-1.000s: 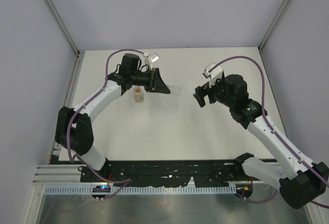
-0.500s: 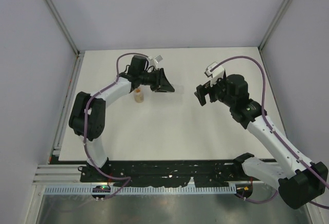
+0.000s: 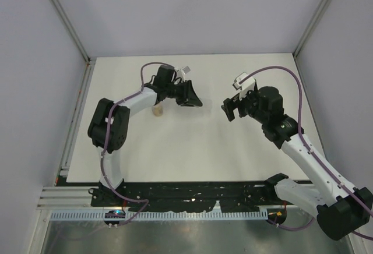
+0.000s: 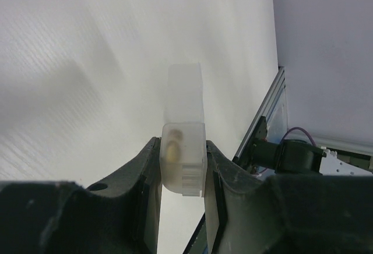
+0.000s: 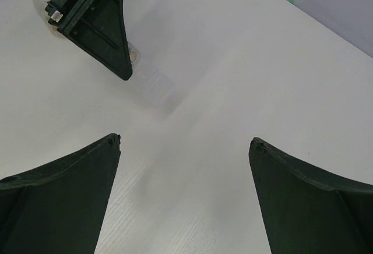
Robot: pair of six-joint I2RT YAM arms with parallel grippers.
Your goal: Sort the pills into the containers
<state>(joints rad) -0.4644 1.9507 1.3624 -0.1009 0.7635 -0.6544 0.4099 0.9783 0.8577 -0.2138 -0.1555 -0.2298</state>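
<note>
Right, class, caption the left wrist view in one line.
Left tool shut on a clear vial with a pale pill inside.

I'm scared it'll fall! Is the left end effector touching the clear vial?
Touching. Left wrist view: the left end effector squeezes the clear vial from both sides.

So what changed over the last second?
The left tool, shut on the clear vial, shifted slightly right as its elbow swung rightward, away from the base. Nothing was grasped or released. The amber vial on the table and the open right tool stayed put.
</note>
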